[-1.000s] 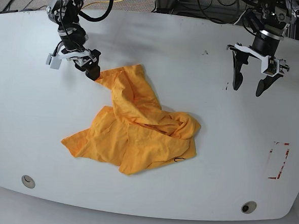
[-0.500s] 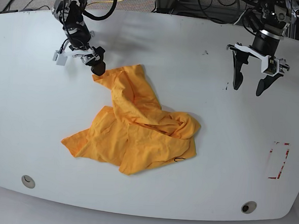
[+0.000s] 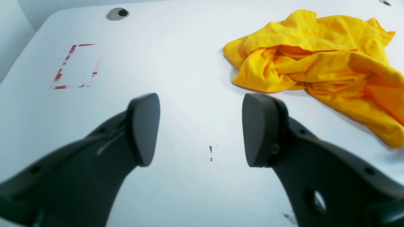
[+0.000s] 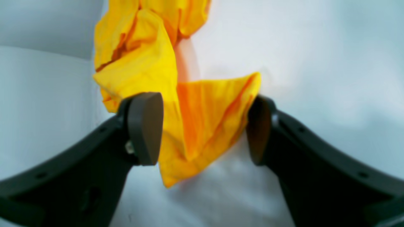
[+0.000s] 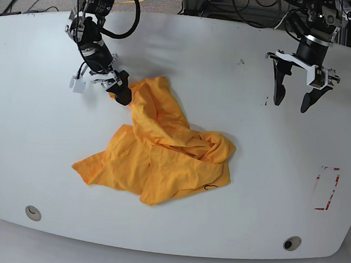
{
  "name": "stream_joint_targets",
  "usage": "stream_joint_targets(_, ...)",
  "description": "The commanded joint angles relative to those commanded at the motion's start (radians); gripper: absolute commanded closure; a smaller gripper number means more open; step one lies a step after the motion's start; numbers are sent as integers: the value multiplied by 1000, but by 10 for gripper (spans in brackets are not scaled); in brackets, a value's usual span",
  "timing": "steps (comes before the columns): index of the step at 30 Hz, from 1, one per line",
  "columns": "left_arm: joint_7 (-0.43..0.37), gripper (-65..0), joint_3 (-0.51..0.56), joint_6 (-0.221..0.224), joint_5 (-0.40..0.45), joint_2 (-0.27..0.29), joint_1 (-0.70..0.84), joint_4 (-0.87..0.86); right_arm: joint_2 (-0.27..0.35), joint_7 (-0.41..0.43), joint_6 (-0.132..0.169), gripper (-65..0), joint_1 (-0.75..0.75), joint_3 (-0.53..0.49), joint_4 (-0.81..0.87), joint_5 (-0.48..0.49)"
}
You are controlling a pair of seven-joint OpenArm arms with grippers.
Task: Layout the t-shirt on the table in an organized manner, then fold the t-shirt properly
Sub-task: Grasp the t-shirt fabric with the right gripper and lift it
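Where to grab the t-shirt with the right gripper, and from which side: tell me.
Take the free corner of the t-shirt that points toward the right gripper. It lies as a thin flap between the open jaws, apart from the bunched folds behind it. Come in low along the table, from the bundle's far-left end in the base view, and close there.

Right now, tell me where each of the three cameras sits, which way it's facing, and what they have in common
Base: high over the table's near edge, looking down; both arms show, right gripper at the t-shirt's corner.
Left wrist: behind the open left gripper, facing bare table toward the red-marked rectangle; shirt off to one side.
Right wrist: behind the right gripper's open fingers, which straddle a shirt corner.
Shared: all three show the t-shirt.
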Motion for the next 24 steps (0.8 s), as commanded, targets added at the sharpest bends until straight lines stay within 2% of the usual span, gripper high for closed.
stream_joint_targets(3,0,-385,0,0,0,0,0,0,0,0,2,-335,5,-2,0,0)
stream_joint_targets(5,0,-385,0,0,0,0,0,0,0,0,2,-250,3,-3,2,2)
stream_joint_targets(7,0,-385,-2,0,2,0,0,0,0,0,2,-138,-2,-23,3,2)
stream_joint_targets(10,0,-385,-2,0,2,0,0,-2,3,0,2,-19,-6,-55,3,2)
stream_joint_targets(11,0,-385,-2,0,2,0,0,-2,5,0,2,0,-9,-64,3,2)
stream_joint_targets(16,0,-385,-2,0,3,0,0,-2,43,0,3,-3,-46,-144,18,5)
stream_joint_targets(21,0,-385,-2,0,3,0,0,-2,51,0,3,0,-98,-229,114,0)
stream_joint_targets(24,0,-385,-3,0,5,0,0,-2,77,0,3,0,-127,-296,181,0)
